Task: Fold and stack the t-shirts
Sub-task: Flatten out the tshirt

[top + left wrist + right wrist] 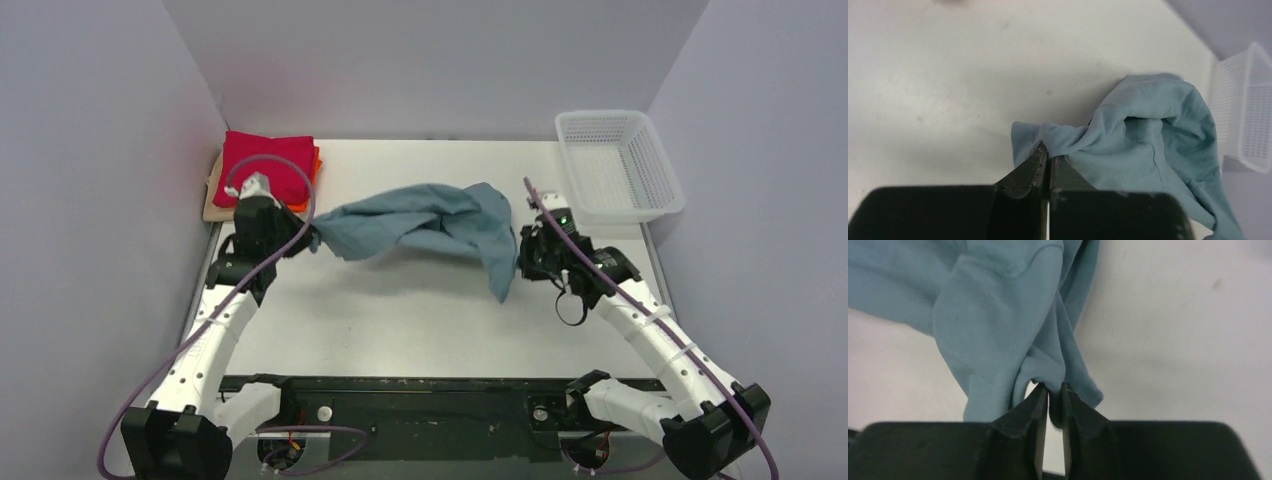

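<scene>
- Left fingers [1035, 167] are pressed together on a bunched edge of the teal t-shirt [430, 225]. The right fingers [1033, 410] pinch another edge of it, with a thin slit between them.
- Slung between both arms, the teal t-shirt hangs over the middle of the counter [420, 320], its right end drooping lowest.
- Counter surface shows on the shirt's near side and between it and the back wall.
- The red t-shirt [265, 165] tops a folded stack in the far left corner, just behind the left arm. The edges of the orange t-shirt [316, 165] and the beige t-shirt [213, 195] peek out beneath.
- The white mesh basket [620, 160] sits in the far right corner, against the side wall.
</scene>
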`<state>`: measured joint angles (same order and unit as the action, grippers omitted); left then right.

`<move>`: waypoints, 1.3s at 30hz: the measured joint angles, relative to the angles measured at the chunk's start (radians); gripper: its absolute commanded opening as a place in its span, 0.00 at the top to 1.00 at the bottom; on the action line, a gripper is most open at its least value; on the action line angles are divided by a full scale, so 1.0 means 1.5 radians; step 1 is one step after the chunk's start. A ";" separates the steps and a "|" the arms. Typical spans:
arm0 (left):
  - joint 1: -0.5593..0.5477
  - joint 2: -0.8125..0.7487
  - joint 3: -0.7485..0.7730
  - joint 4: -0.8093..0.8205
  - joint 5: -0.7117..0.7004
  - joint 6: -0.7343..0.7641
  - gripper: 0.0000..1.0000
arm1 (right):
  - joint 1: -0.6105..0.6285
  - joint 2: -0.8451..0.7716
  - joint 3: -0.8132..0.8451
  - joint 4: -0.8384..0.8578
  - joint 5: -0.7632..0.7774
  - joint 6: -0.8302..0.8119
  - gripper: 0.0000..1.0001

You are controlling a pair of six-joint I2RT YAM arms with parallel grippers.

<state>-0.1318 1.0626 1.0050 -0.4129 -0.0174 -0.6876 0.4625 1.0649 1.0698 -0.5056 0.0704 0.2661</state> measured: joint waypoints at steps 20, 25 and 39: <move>-0.071 -0.112 -0.243 -0.168 0.008 -0.097 0.11 | 0.148 -0.007 -0.160 -0.021 0.084 0.227 0.28; -0.140 -0.067 -0.313 -0.118 0.041 -0.118 0.11 | 0.150 0.126 -0.106 0.031 0.106 0.226 0.38; -0.160 0.084 -0.339 0.019 0.025 -0.133 0.99 | 0.081 0.363 -0.040 0.143 0.122 0.202 0.68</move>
<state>-0.3725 1.1893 0.4961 -0.3843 0.0196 -0.8871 0.5842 1.6100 1.0092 -0.2913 0.2527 0.5697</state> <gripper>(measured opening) 0.315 0.471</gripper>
